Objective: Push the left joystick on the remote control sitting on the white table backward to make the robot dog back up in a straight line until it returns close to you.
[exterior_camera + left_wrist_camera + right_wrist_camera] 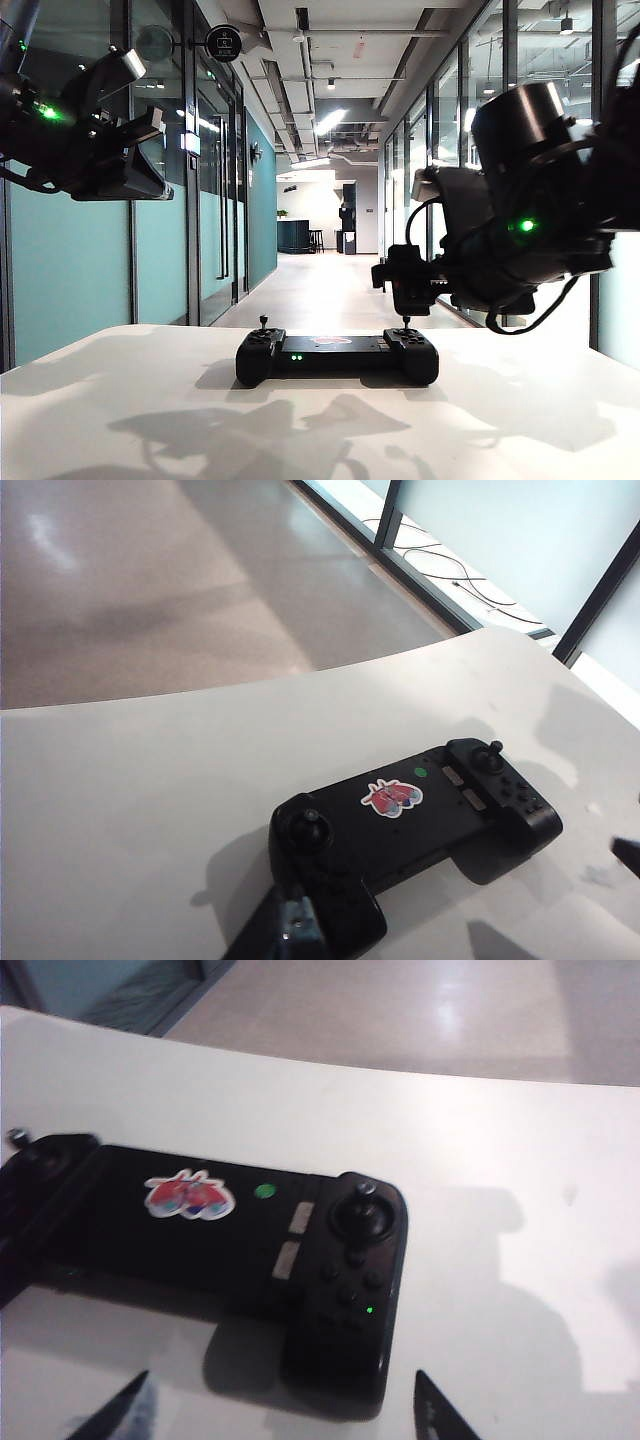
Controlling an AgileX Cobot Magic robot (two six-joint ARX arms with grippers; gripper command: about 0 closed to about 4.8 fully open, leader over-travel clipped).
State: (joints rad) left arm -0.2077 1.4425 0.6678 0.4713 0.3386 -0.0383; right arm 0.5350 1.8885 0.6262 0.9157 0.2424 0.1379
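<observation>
The black remote control (337,355) lies on the white table (120,400), with small green lights at its middle. Its left joystick (263,322) stands upright and untouched; it also shows in the left wrist view (311,818) and at the edge of the right wrist view (15,1138). My right gripper (405,300) hangs open just above the right-hand stick (366,1195), its fingertips (440,1412) spread either side of the remote's right grip (275,1415). My left gripper (148,188) is raised at the upper left, shut and empty (292,915). The robot dog is out of view.
A long corridor with glass walls (90,260) runs beyond the table's far edge. A red sticker (390,797) marks the remote's top. Cables lie on the floor by the window (450,565).
</observation>
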